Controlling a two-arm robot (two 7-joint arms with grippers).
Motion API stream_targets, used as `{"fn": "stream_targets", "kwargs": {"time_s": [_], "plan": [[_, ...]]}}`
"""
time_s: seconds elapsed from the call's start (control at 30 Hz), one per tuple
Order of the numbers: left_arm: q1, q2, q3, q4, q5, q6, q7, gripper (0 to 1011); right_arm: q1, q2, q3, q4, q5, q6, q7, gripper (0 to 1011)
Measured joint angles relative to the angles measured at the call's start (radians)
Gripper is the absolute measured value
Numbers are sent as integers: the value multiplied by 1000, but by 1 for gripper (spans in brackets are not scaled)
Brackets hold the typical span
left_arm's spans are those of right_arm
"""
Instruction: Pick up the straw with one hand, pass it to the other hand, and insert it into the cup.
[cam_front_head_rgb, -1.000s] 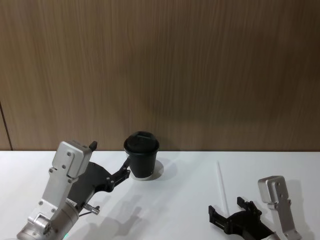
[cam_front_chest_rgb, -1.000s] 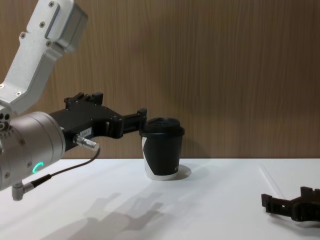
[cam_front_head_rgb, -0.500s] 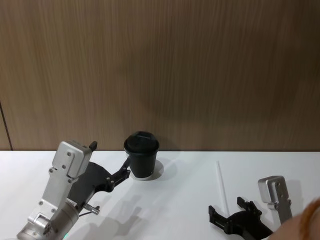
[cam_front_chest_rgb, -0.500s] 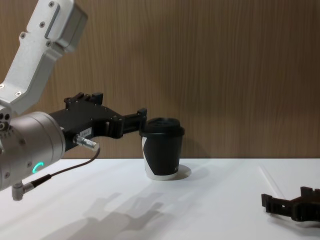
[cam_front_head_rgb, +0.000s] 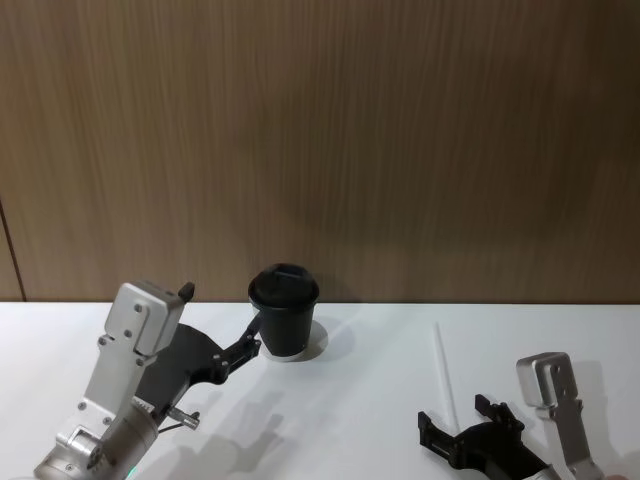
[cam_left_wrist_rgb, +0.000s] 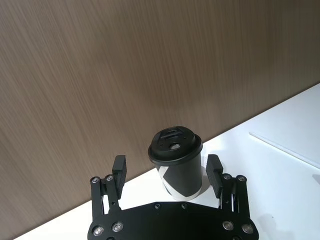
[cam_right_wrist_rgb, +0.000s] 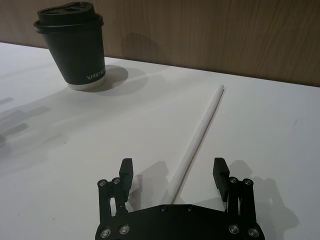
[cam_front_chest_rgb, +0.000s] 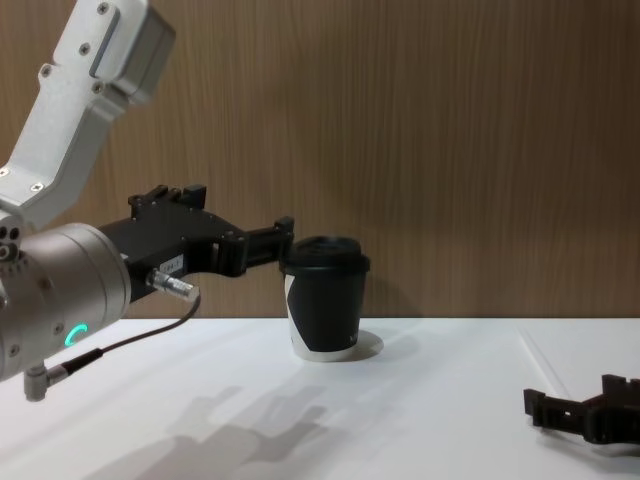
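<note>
The left gripper (cam_left_wrist_rgb: 166, 167) is wide open and empty, the cup (cam_left_wrist_rgb: 181, 175) just ahead. The right gripper (cam_right_wrist_rgb: 172, 167) is open too, with the straw (cam_right_wrist_rgb: 202, 125) reaching in between its fingers (cam_right_wrist_rgb: 126, 172).

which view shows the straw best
The right wrist view: the straw shows large and at full length, lying flat on the table, apart from the cup. The head view and the left wrist view give only a thin line. The chest view gives a faint sliver.
</note>
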Motion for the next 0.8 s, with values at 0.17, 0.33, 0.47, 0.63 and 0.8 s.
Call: {"fn": "stream_targets", "kwargs": {"time_s": [0.17, 0.33, 0.47, 0.63, 0.8], "plan": [[0, 0, 0, 0, 0, 0, 0, 1002, 0, 0, 0, 0, 0, 0, 0, 1001], [0, 0, 0, 0, 0, 0, 0, 1002, 0, 0, 0, 0, 0, 0, 0, 1001], [0, 0, 0, 0, 0, 0, 0, 1002, 0, 0, 0, 0, 0, 0, 0, 1001], [0, 0, 0, 0, 0, 0, 0, 1002, 0, 0, 0, 0, 0, 0, 0, 1001], [0, 2, 0, 1, 0, 0, 0, 1002, 7, 0, 5, -24, -1, -5, -1, 1001]]}}
